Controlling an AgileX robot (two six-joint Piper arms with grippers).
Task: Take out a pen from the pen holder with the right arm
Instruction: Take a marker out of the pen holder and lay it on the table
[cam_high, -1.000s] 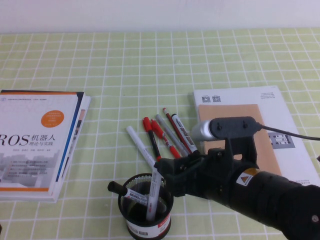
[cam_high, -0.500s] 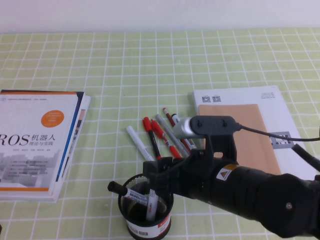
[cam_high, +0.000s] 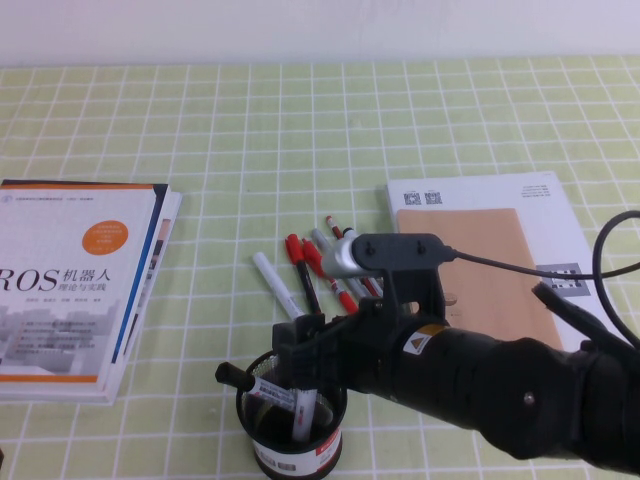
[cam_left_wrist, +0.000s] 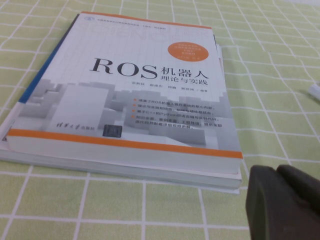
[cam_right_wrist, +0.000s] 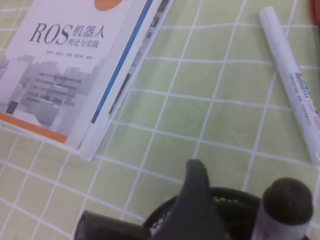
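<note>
A black mesh pen holder (cam_high: 290, 440) stands at the table's near edge. In it a white pen (cam_high: 303, 400) stands upright and a black-capped pen (cam_high: 236, 377) leans out to the left. My right gripper (cam_high: 303, 345) hangs open just over the holder's rim. In the right wrist view one dark finger (cam_right_wrist: 195, 202) reaches over the holder's rim (cam_right_wrist: 232, 197), and the upright pen's dark cap (cam_right_wrist: 287, 199) stands beside it, ungripped. My left gripper (cam_left_wrist: 276, 175) rests shut, low beside the ROS book (cam_left_wrist: 145, 85).
Several loose pens lie behind the holder: a white marker (cam_high: 272, 282) and red ones (cam_high: 303, 265). The ROS book (cam_high: 70, 290) lies at the left and a white booklet with a tan cover (cam_high: 500, 250) at the right. The right arm's cable (cam_high: 600, 270) loops over the booklet.
The right arm has moved left and forward, carrying its open gripper a little further over the holder's rim. The pens in the holder have not moved.
</note>
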